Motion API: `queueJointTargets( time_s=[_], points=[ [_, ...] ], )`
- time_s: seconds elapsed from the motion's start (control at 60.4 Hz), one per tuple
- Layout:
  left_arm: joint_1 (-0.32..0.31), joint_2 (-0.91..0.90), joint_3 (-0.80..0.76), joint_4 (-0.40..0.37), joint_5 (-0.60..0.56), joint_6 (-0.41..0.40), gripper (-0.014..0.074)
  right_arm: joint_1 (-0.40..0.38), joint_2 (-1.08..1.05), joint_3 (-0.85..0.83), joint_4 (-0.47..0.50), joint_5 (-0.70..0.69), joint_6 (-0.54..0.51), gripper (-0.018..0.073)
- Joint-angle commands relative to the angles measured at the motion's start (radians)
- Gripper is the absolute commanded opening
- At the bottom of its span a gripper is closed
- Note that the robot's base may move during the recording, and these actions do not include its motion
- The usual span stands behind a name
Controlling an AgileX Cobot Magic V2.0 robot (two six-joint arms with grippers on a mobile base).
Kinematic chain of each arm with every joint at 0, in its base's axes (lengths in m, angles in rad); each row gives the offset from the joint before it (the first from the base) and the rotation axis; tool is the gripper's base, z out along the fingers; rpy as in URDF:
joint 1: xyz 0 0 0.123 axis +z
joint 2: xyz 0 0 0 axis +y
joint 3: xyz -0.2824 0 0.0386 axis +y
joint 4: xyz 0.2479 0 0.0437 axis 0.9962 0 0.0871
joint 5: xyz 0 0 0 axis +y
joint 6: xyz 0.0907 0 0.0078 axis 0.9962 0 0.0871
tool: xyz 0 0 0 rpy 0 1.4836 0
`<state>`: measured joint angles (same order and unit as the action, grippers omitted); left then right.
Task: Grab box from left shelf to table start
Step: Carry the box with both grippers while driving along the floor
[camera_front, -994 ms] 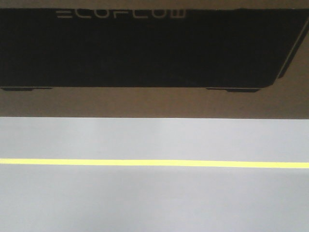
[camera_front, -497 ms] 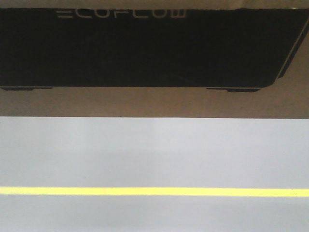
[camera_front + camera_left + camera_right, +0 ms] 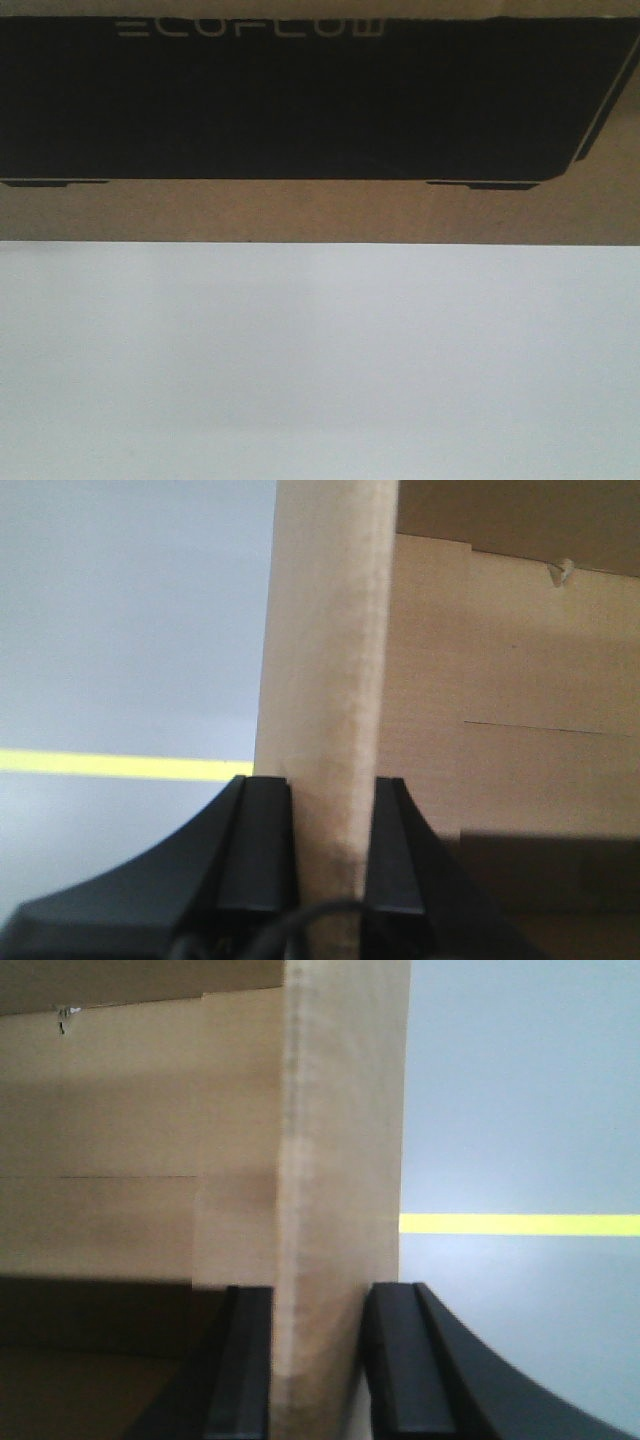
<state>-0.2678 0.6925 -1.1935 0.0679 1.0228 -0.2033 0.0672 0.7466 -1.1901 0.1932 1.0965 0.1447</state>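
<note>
The box (image 3: 320,100) is held up across the top of the front view. Below it, the yellow line has slid out of that view, leaving only the plain pale grey floor. An upright cardboard wall is clamped by the left gripper (image 3: 328,850) and by the right gripper (image 3: 318,1360) alike.

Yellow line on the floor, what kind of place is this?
Probably a warehouse or workshop, though little shows. The smooth grey floor carries a painted yellow line, and the left gripper and right gripper each clamp an edge of a big printed cardboard box.
</note>
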Motion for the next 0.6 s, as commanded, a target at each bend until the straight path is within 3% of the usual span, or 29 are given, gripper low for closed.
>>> queueJointTargets(
  time_s=[0.0, 0.58],
  points=[
    [0.002, -0.016, -0.046, -0.008, -0.181, -0.031, -0.0085, -0.01, 0.002, -0.027, -0.091, -0.109, -0.002, 0.0026],
    [0.002, -0.016, -0.046, -0.008, -0.181, -0.031, -0.0085, -0.01, 0.002, -0.027, -0.091, -0.109, -0.002, 0.0026]
  ],
)
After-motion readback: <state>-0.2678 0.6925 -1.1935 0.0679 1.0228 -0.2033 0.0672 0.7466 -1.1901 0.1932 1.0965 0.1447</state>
